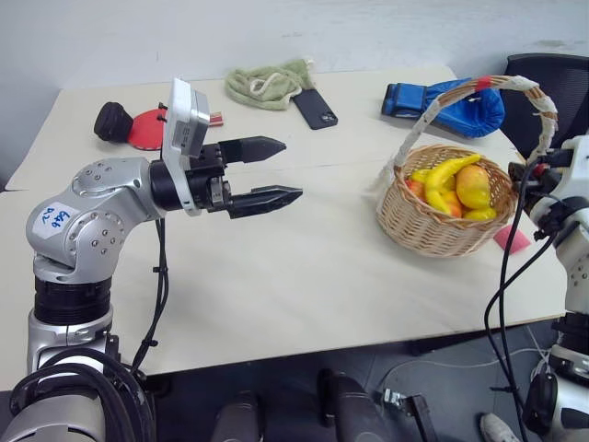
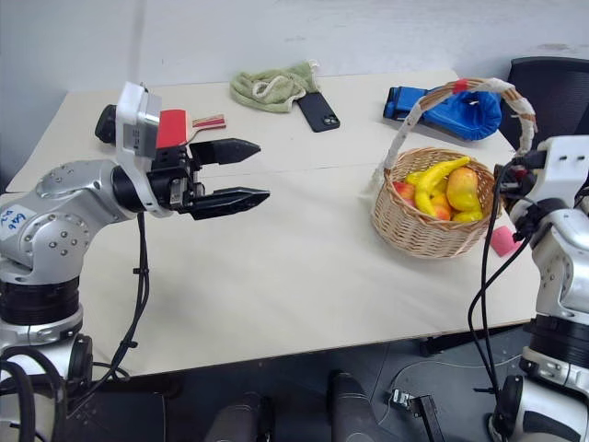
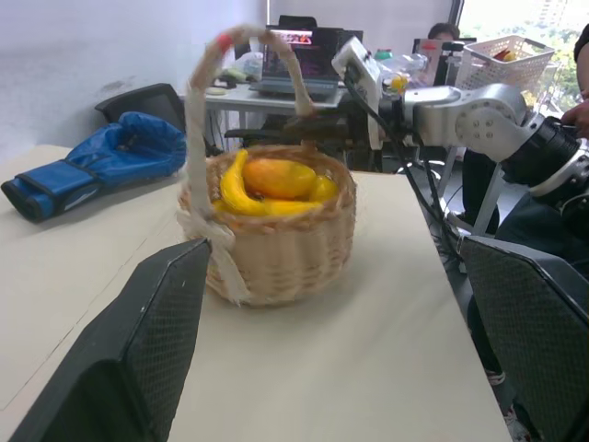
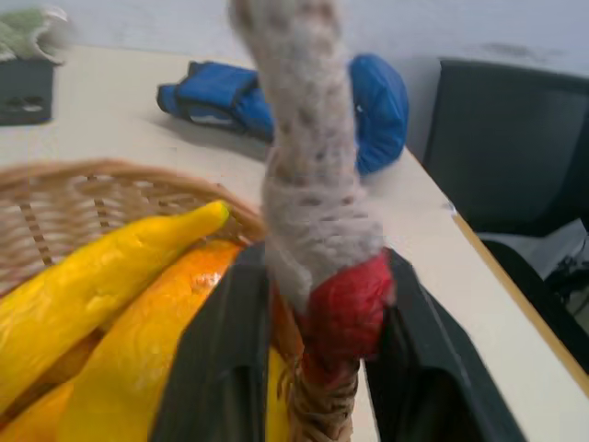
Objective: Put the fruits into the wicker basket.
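Note:
The wicker basket point(image 1: 433, 230) stands on the right part of the table, upright. Inside it lie the fruits: a curved yellow banana point(image 1: 451, 172), an orange-yellow mango point(image 1: 472, 187) and smaller yellow and peach pieces. My right gripper point(image 4: 322, 267) is at the basket's right side, its two black fingers closed around the foot of the handle point(image 4: 345, 308) at the red tape. Over the table's left half, my left gripper point(image 1: 292, 169) hangs open and empty, pointing toward the basket.
A small pink block point(image 1: 512, 239) lies just right of the basket near the table edge. Behind it sit a blue glove point(image 1: 451, 103), a black phone point(image 1: 315, 108), a green cloth point(image 1: 270, 83) and a red paddle point(image 1: 147, 129). A black chair point(image 1: 552, 74) stands at the far right.

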